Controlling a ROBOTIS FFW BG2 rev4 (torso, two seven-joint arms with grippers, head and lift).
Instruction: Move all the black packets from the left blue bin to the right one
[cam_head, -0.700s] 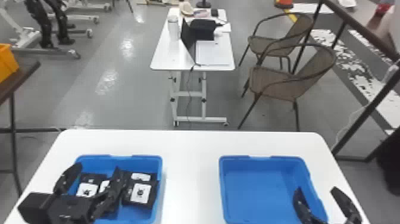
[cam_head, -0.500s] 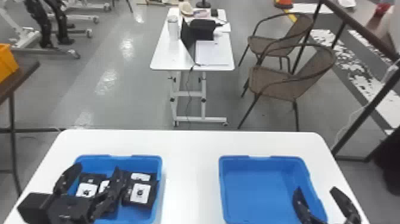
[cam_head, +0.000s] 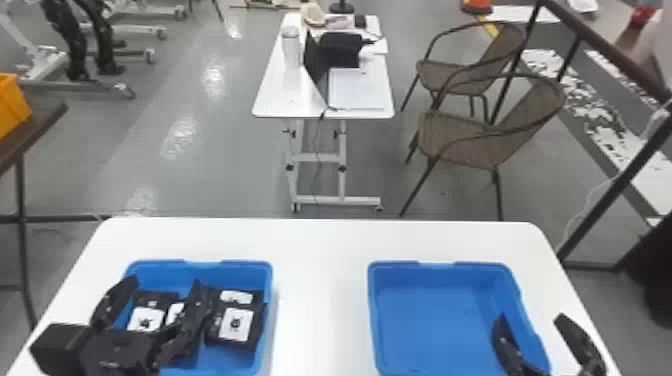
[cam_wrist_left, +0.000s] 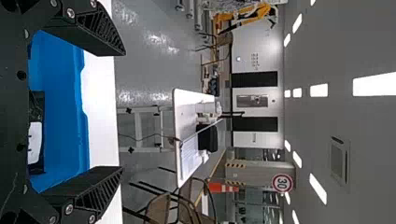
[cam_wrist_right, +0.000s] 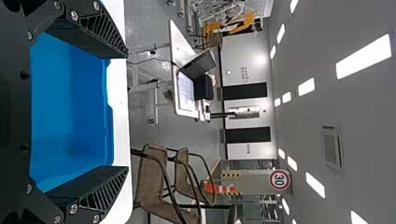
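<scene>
Black packets (cam_head: 235, 324) show between and beside the left arm's spread fingers (cam_head: 115, 302).

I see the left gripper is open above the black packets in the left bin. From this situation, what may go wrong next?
The packets lie crowded together in the left bin, so the left gripper might catch two or push a neighbour aside. In the head view, the open right gripper appears to straddle the right bin's side wall; lowered there, it could hit the rim.
</scene>
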